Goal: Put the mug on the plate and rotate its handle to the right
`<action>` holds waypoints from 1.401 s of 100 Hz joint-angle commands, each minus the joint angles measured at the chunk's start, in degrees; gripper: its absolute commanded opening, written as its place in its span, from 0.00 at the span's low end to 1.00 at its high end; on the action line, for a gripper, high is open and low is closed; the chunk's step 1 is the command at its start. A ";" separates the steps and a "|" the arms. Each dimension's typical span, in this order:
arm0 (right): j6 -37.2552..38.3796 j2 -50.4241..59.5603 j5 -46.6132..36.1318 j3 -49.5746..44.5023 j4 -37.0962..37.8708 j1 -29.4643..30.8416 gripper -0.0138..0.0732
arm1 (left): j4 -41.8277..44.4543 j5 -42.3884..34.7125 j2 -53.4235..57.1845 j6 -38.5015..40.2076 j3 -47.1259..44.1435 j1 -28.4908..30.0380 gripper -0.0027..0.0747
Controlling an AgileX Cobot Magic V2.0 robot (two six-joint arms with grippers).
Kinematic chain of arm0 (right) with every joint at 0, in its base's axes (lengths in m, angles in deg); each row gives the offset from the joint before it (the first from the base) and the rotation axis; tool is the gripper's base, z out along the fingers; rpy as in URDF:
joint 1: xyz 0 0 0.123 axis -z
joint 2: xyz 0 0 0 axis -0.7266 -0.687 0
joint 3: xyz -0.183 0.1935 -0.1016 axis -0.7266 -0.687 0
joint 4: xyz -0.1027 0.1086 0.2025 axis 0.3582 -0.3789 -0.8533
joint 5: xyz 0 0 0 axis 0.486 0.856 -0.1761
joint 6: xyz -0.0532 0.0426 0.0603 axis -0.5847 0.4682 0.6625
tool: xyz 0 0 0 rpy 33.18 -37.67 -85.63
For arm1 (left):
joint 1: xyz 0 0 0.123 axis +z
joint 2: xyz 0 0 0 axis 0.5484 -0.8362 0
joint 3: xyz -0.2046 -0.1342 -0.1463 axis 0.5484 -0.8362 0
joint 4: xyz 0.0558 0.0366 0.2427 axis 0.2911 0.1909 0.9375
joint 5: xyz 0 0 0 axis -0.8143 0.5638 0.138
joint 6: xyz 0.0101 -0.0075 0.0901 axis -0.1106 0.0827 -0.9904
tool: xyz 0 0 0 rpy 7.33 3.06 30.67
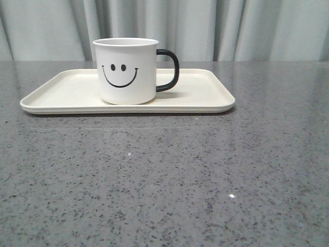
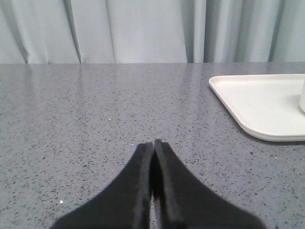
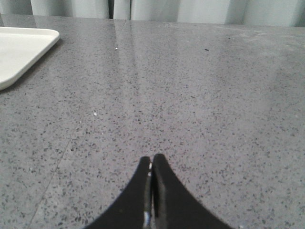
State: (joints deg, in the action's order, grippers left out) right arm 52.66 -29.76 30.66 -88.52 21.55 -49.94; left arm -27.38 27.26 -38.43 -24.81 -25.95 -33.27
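The white mug [image 1: 126,71] with the black smiley face stands upright on the cream plate [image 1: 61,90], left of the plate's middle. Its black handle [image 1: 169,69] points to the right in the front view. Neither gripper shows in the front view. In the left wrist view my left gripper [image 2: 153,143] is shut and empty over the bare table, with a corner of the plate [image 2: 257,102] and a sliver of the mug [image 2: 302,95] off to one side. In the right wrist view my right gripper [image 3: 152,158] is shut and empty, with a corner of the plate [image 3: 21,50] far from it.
The grey speckled table [image 1: 164,180] spreads in front of the plate. Pale curtains [image 1: 231,28] hang behind the table's far edge.
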 commanded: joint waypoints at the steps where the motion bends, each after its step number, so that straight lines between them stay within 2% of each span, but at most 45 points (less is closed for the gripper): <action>1: 0.27 -0.14 -6.21 0.03 0.98 -0.28 0.08 | 0.02 -5.04 1.73 0.55 -0.62 -0.36 0.01; 40: 0.32 2.99 -7.04 -0.85 1.70 -0.28 0.08 | 0.02 -5.04 1.73 0.55 -0.62 -0.36 0.01; 140: 0.32 2.86 -6.99 -0.85 1.70 -0.35 0.08 | 0.02 -5.04 1.63 0.55 -0.62 -0.36 0.01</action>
State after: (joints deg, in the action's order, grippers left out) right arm 52.66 -28.10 28.48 -89.31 22.72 -49.94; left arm -27.38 27.14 -38.43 -24.81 -25.95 -33.27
